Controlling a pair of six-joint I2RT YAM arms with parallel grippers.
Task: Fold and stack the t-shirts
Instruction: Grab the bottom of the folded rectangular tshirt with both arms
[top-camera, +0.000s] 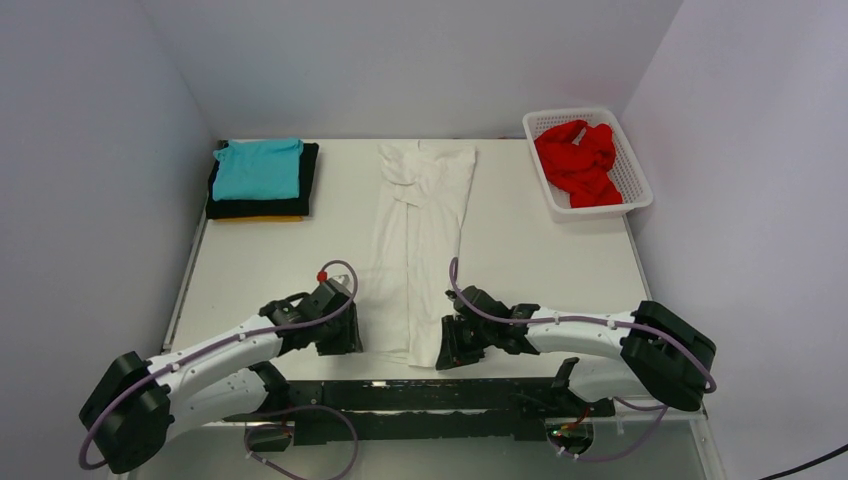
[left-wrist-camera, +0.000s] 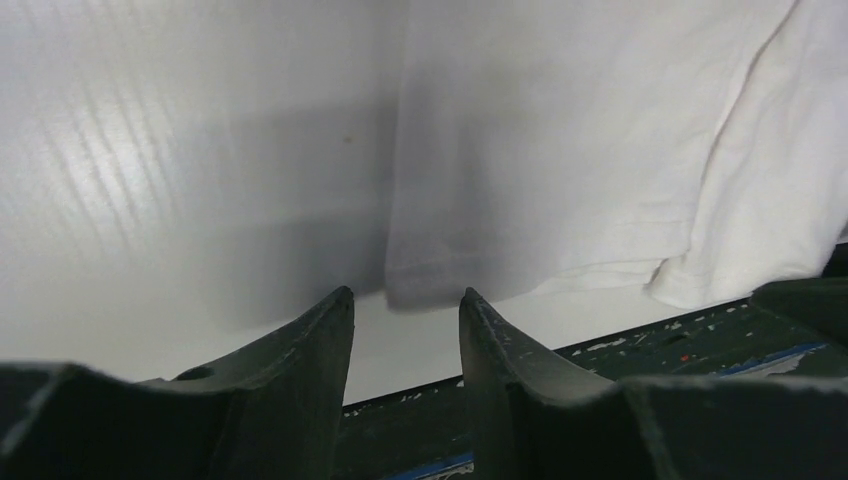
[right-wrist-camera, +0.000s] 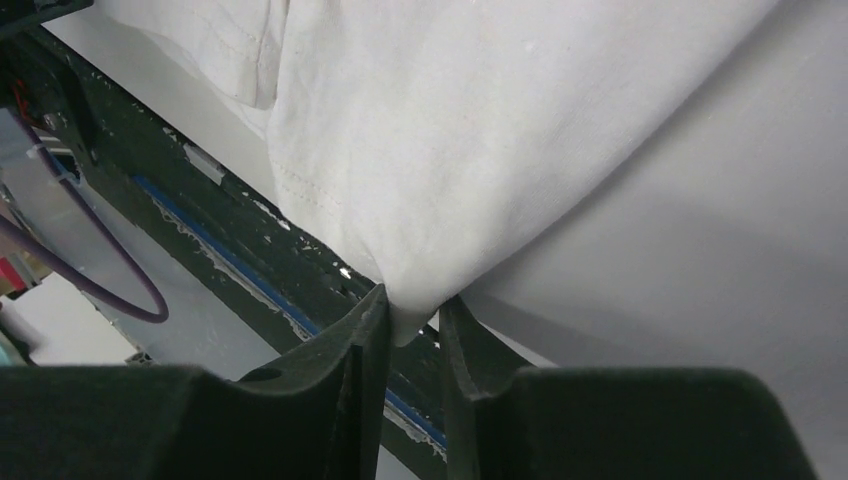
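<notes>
Along the worktop's near edge, the white t-shirt (top-camera: 420, 250), folded into a long strip reaching the far edge, could lift unevenly and lose its fold, I judge, since only one hem corner is caught. Right gripper (right-wrist-camera: 412, 325) is nearly closed, pinching the near right hem corner. Left gripper (left-wrist-camera: 405, 300) stands moderately open and empty, the near left hem corner just ahead of its fingertips.

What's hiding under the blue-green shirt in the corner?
A black shirt lies right under the teal shirt, its edges poking out. Below that peeks the thin edge of a yellow-orange shirt. Most of both is covered, so their folds can't be seen.
</notes>
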